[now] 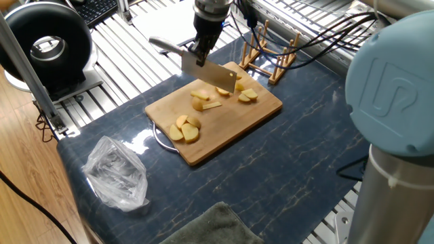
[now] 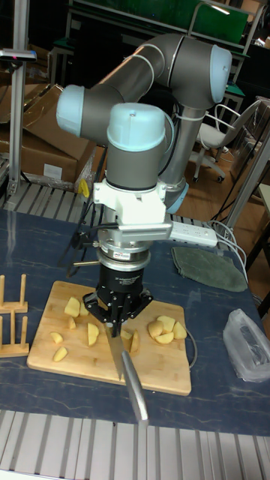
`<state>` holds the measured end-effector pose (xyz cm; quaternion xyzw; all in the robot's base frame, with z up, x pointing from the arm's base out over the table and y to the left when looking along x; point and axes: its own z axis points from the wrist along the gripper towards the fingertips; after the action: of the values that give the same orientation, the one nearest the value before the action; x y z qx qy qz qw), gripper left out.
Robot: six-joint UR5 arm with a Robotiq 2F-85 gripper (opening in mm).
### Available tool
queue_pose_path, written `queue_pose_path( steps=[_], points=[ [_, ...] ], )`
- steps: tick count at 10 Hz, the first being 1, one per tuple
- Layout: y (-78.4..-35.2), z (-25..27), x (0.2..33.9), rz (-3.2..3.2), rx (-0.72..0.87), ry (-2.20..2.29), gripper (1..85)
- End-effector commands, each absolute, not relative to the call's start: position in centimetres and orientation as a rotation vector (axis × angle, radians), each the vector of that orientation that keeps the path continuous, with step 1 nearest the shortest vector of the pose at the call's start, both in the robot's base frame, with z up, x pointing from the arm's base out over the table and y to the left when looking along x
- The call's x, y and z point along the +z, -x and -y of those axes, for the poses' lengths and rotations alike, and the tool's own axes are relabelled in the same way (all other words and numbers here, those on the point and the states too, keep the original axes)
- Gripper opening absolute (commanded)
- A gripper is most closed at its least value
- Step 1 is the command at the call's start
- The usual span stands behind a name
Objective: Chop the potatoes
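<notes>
Several pale-yellow potatoes (image 1: 184,129) lie cut into wedges and slices.

The fixed view looks down at a steep angle from behind the arm, whose elbow joint (image 1: 390,102) fills the right edge of the frame close to the lens. It faces across the dark counter (image 1: 285,169) toward metal rails in the upper part of the frame. The tall fixed view stands on the opposite side, lower and angled down, facing the arm head-on with shelves and boxes behind. Both views share the bamboo board (image 1: 254,115) (image 2: 165,375), the potatoes (image 1: 184,129) (image 2: 163,328), the end effector (image 1: 201,51) (image 2: 116,319), the wooden rack (image 1: 271,54) (image 2: 11,319) and the plastic bag (image 1: 116,173) (image 2: 251,345).
</notes>
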<state>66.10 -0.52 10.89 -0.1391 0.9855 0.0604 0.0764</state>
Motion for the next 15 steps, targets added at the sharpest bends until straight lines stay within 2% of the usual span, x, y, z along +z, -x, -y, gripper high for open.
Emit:
queue_pose_path(
  steps=[1, 4, 9, 15],
  points=[
    [-67.2, 1.8, 11.1, -2.931, 0.226, 0.337, 1.0],
    [-66.5, 1.1, 11.1, -2.941, 0.313, 0.202, 1.0],
    [-65.1, 4.1, 10.3, -3.004, 0.147, 0.208, 1.0],
    [-63.1, 3.0, 10.3, -3.042, 0.216, 0.107, 1.0]
  ],
)
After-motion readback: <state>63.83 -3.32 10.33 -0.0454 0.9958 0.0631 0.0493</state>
